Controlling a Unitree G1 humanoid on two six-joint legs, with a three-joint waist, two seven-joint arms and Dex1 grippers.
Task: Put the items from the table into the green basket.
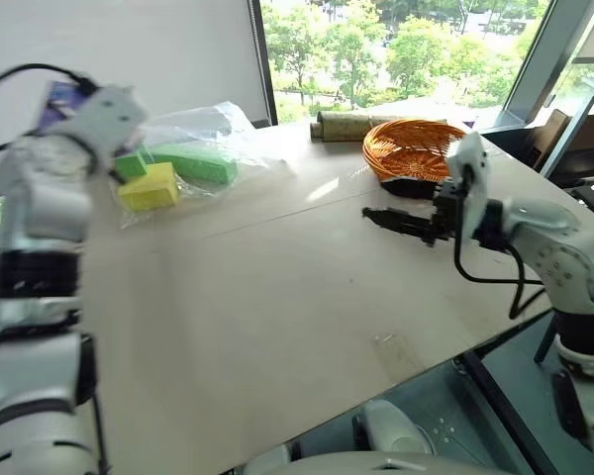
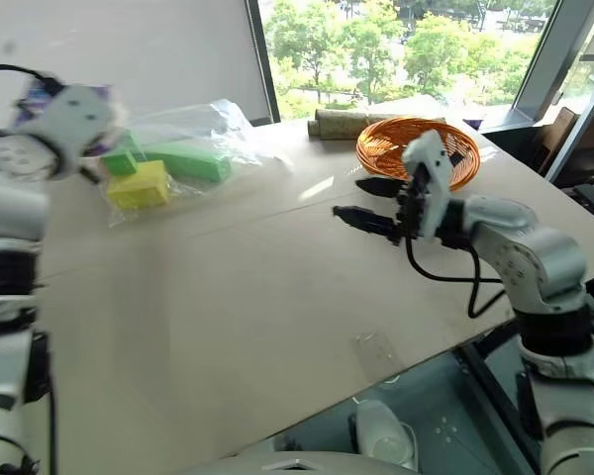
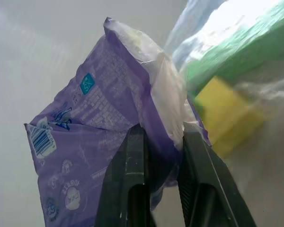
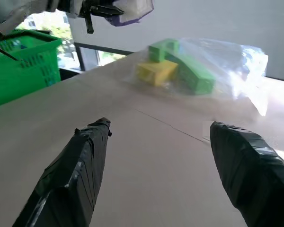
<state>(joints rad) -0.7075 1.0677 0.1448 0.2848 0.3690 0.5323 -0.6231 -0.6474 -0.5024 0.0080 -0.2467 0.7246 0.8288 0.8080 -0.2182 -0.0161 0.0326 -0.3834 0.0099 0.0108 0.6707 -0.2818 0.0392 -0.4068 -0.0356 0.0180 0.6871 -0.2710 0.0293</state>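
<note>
While orange basket (image 1: 412,150) sits empty, clear bag (image 1: 193,148) holds blocks (image 1: 150,186).

A broad stretch of bare table (image 1: 277,297) lies open between the arms; a clear bag of green and yellow blocks (image 1: 178,168) and an orange wicker basket (image 1: 411,148) crowd its far edge.

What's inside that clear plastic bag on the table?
Inside the clear crinkled plastic bag lie a yellow foam block, a long green block and a small green cube. Anything beneath them stays hidden.
</note>
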